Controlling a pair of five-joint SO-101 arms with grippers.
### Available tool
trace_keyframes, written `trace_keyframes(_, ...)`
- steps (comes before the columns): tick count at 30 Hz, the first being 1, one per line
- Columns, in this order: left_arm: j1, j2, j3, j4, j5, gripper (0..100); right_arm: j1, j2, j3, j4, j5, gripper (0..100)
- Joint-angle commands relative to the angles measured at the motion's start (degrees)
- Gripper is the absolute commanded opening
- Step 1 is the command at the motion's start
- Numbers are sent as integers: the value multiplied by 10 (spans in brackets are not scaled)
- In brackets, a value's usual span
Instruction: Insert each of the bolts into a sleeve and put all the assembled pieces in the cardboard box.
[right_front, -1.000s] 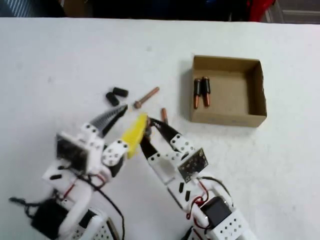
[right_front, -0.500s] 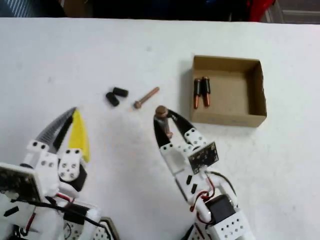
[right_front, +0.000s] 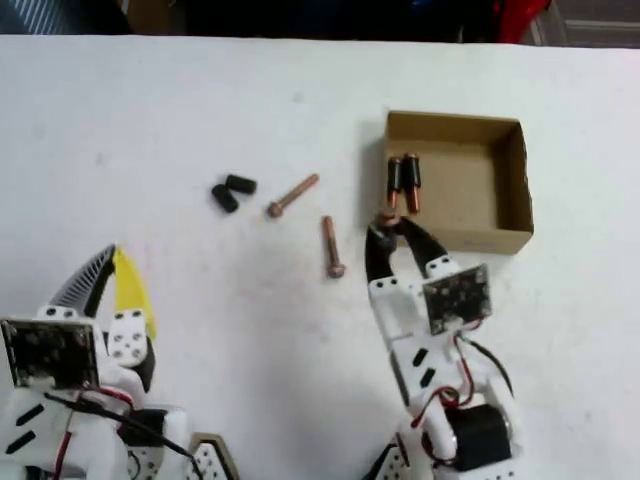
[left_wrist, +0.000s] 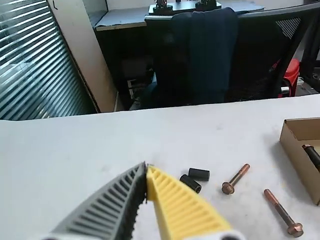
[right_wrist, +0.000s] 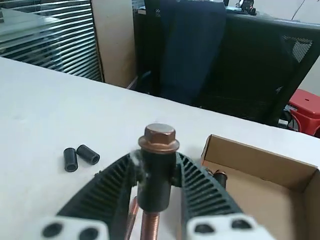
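Observation:
My right gripper (right_front: 388, 222) is shut on a black sleeve with a copper bolt through it (right_wrist: 157, 165), held upright just outside the near left wall of the cardboard box (right_front: 455, 238). Two assembled pieces (right_front: 403, 184) lie inside the box. Two loose bolts (right_front: 292, 195) (right_front: 331, 247) and two black sleeves (right_front: 232, 191) lie on the table left of the box. My left gripper (right_front: 112, 252) sits shut and empty near the front left; its grey and yellow fingers (left_wrist: 165, 195) meet at the tip.
The white table (right_front: 150, 110) has wide free room at the back and left. Behind its far edge stand a dark office chair (left_wrist: 215, 50) and window blinds (left_wrist: 35, 60).
My left gripper has pulled back from the middle to the front left and shut. My right gripper has carried the sleeved bolt rightward to the box, uncovering a loose bolt.

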Motion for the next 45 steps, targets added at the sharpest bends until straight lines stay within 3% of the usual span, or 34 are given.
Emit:
trace_keyframes(1, -2, -37, 29, 1, -11, 22, 7, -2, -84, 20, 7, 17)
trace_keyframes(8, -3, -75, 87, -9, -11, 22, 8, 148, -218, 54, 7, 17)
trace_keyframes(14, -5, -75, 171, -12, -13, 22, 82, 371, -331, 54, 7, 17)
trace_keyframes(28, -6, -75, 372, -105, -36, 23, 175, 930, -638, 52, 8, 18)
trace_keyframes(34, -7, -75, 465, -180, -36, 24, 195, 1130, -798, 75, 8, 18)
trace_keyframes(45, -7, -75, 482, -152, -36, 24, 197, 1375, -1067, 159, 8, 18)
